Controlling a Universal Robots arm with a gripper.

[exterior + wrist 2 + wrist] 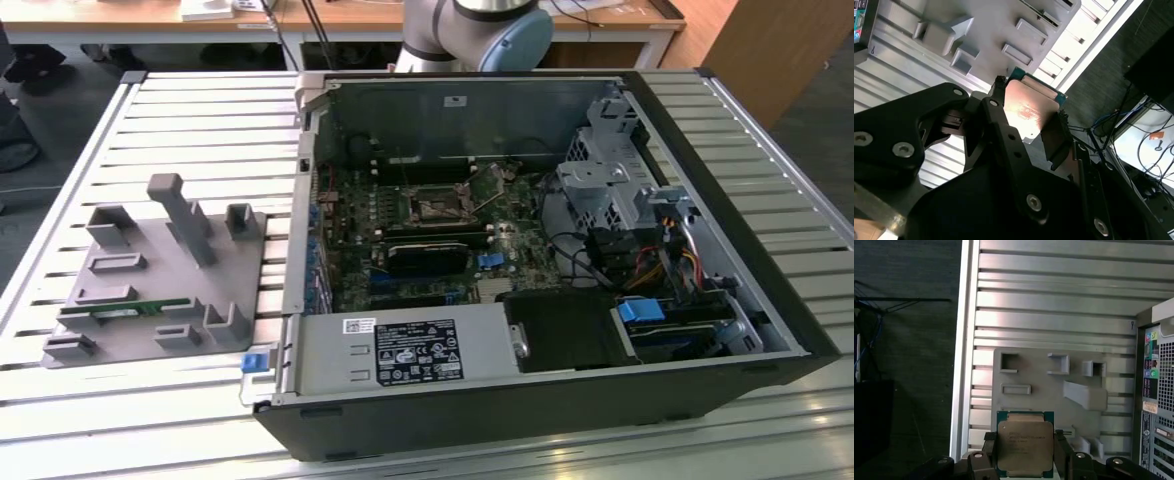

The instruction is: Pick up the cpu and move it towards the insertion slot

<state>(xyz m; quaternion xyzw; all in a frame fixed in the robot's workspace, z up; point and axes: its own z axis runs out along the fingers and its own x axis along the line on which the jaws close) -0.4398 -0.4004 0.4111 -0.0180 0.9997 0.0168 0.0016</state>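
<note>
A silvery slatted aluminium tabletop carries a large open black metal computer case, lying on its side toward the exterior view's right edge. The grey-and-blue jointed robot arm rises past the table's far edge. A flat grey plastic fixture tray with raised holders sits near the tabletop's edge on the exterior view's left, just beside the case.

The black two-fingered gripper has its fingers closed narrowly on two opposite edges of the cpu, a small flat square chip with a silver metal top and a thin green rim. The chip is lifted off the table, and in both wrist views the tray and slats lie behind it.

The insertion slot, a square silvery-framed socket with a dark centre, sits on the green board inside the case, well apart from the tray. A long narrow green memory stick lies in the tray.
</note>
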